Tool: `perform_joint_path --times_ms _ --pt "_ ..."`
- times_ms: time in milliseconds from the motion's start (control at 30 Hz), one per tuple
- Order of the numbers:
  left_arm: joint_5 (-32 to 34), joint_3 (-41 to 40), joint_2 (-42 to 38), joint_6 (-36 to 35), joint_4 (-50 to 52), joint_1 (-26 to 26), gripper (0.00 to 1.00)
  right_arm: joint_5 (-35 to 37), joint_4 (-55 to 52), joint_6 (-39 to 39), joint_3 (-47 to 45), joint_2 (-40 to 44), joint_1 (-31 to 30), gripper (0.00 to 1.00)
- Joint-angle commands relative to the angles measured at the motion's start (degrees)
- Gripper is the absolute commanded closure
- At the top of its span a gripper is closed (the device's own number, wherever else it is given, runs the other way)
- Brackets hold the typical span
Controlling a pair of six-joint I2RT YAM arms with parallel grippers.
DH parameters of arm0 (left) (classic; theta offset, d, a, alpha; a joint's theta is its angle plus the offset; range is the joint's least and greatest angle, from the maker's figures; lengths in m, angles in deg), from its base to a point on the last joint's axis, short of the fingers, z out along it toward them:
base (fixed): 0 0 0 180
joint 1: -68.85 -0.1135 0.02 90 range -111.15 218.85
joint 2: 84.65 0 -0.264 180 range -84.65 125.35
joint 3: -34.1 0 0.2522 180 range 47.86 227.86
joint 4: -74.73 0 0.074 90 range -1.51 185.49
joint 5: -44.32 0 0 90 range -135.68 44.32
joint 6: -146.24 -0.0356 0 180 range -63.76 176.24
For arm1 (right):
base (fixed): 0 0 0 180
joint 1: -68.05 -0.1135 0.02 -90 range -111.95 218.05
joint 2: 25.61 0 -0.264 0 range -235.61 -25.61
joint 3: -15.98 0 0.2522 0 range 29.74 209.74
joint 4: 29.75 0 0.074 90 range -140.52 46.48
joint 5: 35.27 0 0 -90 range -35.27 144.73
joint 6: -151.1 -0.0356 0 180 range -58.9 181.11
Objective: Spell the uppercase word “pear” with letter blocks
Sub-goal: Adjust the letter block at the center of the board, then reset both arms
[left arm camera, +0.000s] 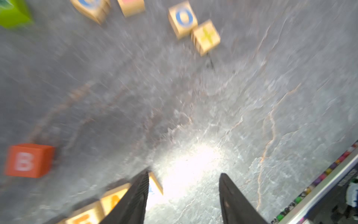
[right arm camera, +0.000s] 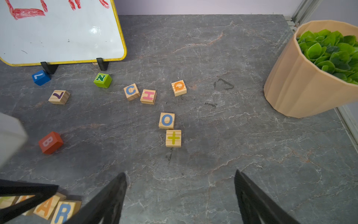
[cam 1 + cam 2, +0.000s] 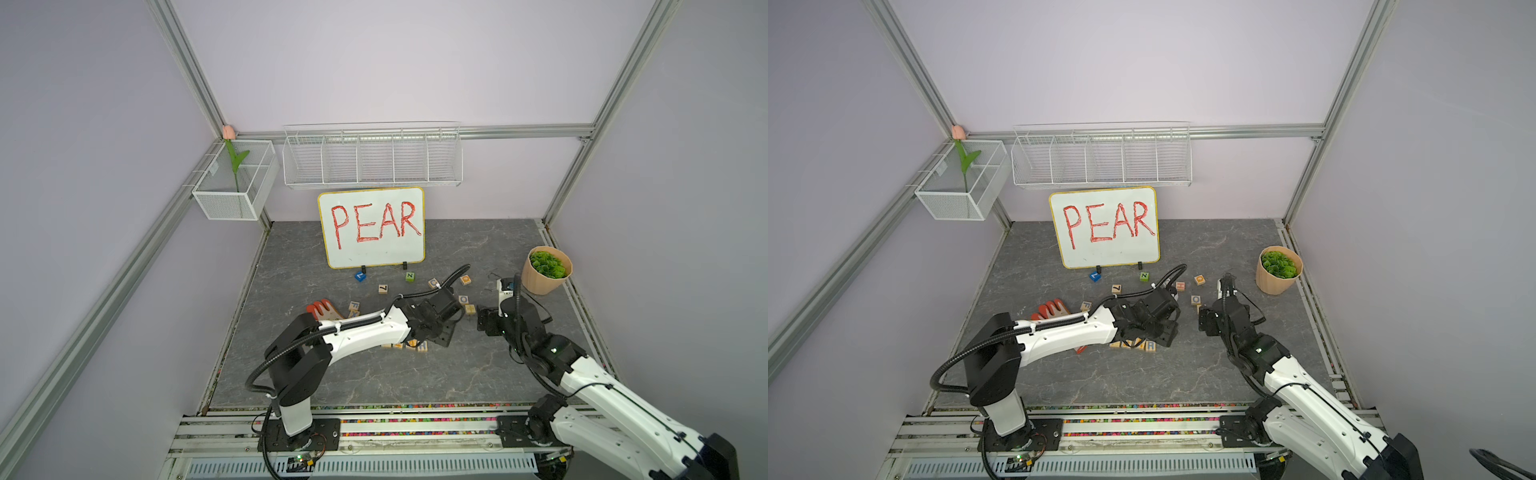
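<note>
Sitting in a tight side-by-side row near the front-centre of the table (image 3: 478, 374), the letter blocks (image 2: 46, 206) are touching each other; the orange A and the R block (image 2: 63, 212) are reading clearly in the right wrist view, while the rest of the row is hiding partly behind the left gripper (image 1: 184, 194). That gripper is hanging over the R end of the row, jaws spread with nothing pinched, and one finger (image 1: 133, 199) is covering most of the R in the motion-blurred left wrist view. Off to the right, the right gripper (image 2: 180, 195) is hanging near it, jaws also spread wide and empty, only bare slate showing between them. Behind the row, loose blocks are lying scattered: an O block (image 2: 166, 120) touching a plus block (image 2: 173, 138), a C block (image 2: 131, 91) just beside an H block (image 2: 148, 96), a Q block (image 2: 179, 87) apart, plus an orange B cube (image 2: 50, 142), a green N cube (image 2: 102, 80) and a blue cube (image 2: 41, 77). At the back the whiteboard (image 3: 371, 226) is standing with PEAR in red; a potted plant (image 3: 545, 270) is sitting at the right edge and an orange glove (image 3: 324, 309) is lying by the left arm.
</note>
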Motion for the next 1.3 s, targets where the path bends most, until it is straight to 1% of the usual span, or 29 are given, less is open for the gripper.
perform_joint_path --times_ms 0,67,200,267,367,400,433,467,533,633,700,800,833,867,933,967,1067,1133,1200,1267 --pt "6.0 -0.9 -4.0 -3.4 0.9 -2.7 0.40 1.4 2.5 0.5 2.5 -2.0 0.9 0.11" --pt "8.6 -1.7 -6.5 -4.6 0.7 -4.7 0.38 1.6 3.0 0.9 3.5 -3.6 1.3 0.11" --pt "13.7 -4.3 -13.6 -7.3 -1.2 -11.4 0.36 2.4 4.0 1.9 5.8 -7.5 2.4 0.11" --pt "15.5 -7.2 -18.5 -7.9 -4.3 -16.3 0.34 2.8 4.9 3.0 6.4 -9.2 3.2 0.11" --pt "17.2 -14.9 -26.3 -8.9 -15.1 -25.3 0.32 2.9 7.5 4.7 6.6 -11.9 5.4 0.11" --pt "18.5 -17.9 -28.6 -9.9 -20.0 -28.1 0.29 2.8 8.2 5.2 6.7 -13.0 6.5 0.11" --pt "19.3 -20.7 -30.9 -10.2 -23.3 -30.7 0.24 2.7 8.7 5.4 6.9 -13.9 7.4 0.11" --pt "19.4 -22.6 -32.5 -10.4 -25.7 -33.0 0.23 2.5 9.1 5.5 7.0 -14.4 8.3 0.11" --pt "20.5 -26.2 -35.3 -9.9 -28.0 -38.1 0.22 2.4 10.6 6.7 6.6 -14.8 9.8 0.11" --pt "23.3 -31.6 -37.9 -9.5 -30.6 -44.3 0.20 5.0 12.3 7.0 5.3 -14.2 11.8 0.11" --pt "26.3 -34.6 -38.5 -10.3 -31.8 -46.7 0.19 7.6 14.7 7.0 3.4 -13.2 13.2 0.11" --pt "34.0 -37.9 -38.1 -12.5 -33.2 -47.5 0.17 9.8 16.8 6.8 1.2 -12.0 15.7 0.11" --pt "35.2 -39.2 -37.9 -13.4 -34.6 -47.8 0.14 10.3 16.9 6.7 0.8 -11.8 16.2 0.11" --pt "34.9 -41.3 -37.9 -15.4 -37.8 -48.1 0.13 10.7 17.1 6.3 0.5 -11.8 16.7 0.11" --pt "33.9 -46.7 -37.9 -20.1 -47.2 -48.1 0.11 10.2 18.4 6.4 -0.5 -12.1 17.3 0.11" --pt "33.8 -49.5 -38.1 -20.6 -52.1 -48.3 0.01 10.8 20.4 6.9 -1.8 -12.1 17.3 0.11" --pt "30.9 -56.0 -38.0 -20.4 -63.6 -49.5 0.01 14.4 26.1 6.9 -6.0 -11.4 17.4 0.11" --pt "29.4 -58.9 -37.0 -19.8 -69.8 -50.2 0.01 17.7 24.9 5.5 -6.2 -10.7 17.9 0.11" --pt "28.5 -61.0 -34.1 -20.0 -76.0 -50.9 0.01 19.4 26.8 7.2 -7.0 -10.5 18.4 0.11" --pt "28.8 -61.4 -30.2 -21.0 -80.8 -51.3 0.01 19.8 30.2 8.5 -8.5 -10.9 19.3 0.11"
